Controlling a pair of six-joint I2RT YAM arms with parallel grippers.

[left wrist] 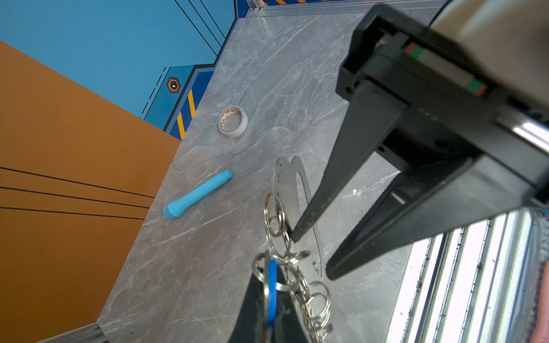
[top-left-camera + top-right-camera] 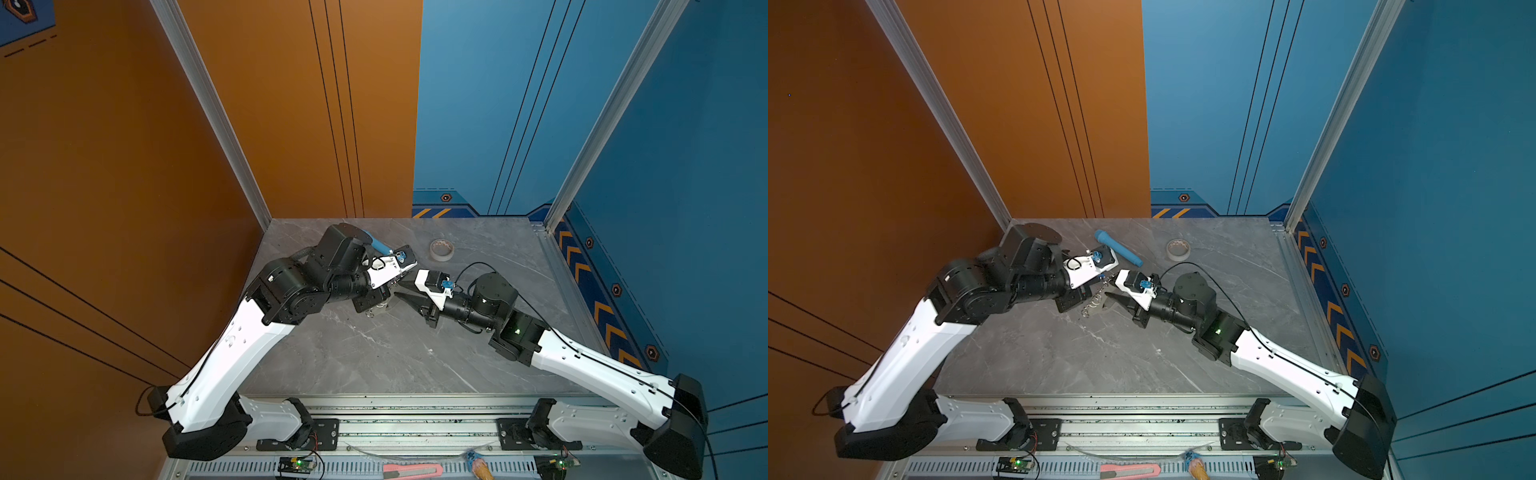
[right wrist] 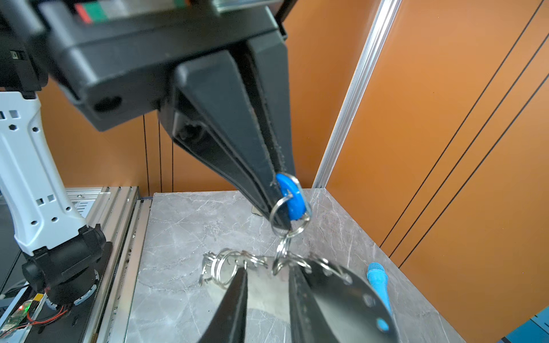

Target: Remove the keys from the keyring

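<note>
**Item 1, keys** (image 3: 292, 196): only the blue plastic tag shows. It is clamped between the fingertips of the left hand (image 3: 282, 221), whose fingers are pressed together on it. It hangs above the desk (image 2: 1100, 361), in the far half and about midway between the left and right edges.

**Item 2, wire rings** (image 3: 225, 267): a silvery chain running from the tag down to the plate. Several rings are bunched at the plate's edge.

**Item 3, keyring** (image 1: 286, 184): a flat silver-grey plate with a row of small holes. It sits tilted just below the tag. Whether it rests on the desk cannot be told.

**Item 4, right hand** (image 1: 312, 255): the fingers are apart, with one fingertip across the plate's face and the other beside its edge. Contact with the plate cannot be told.

**Item 5, blue tube** (image 2: 1118, 248): lies flat near the far edge, towards the far left corner.

**Item 6, tape roll** (image 2: 1178, 249): whitish, lying flat near the far edge. It sits apart from the tube, on the tube's right.
</note>
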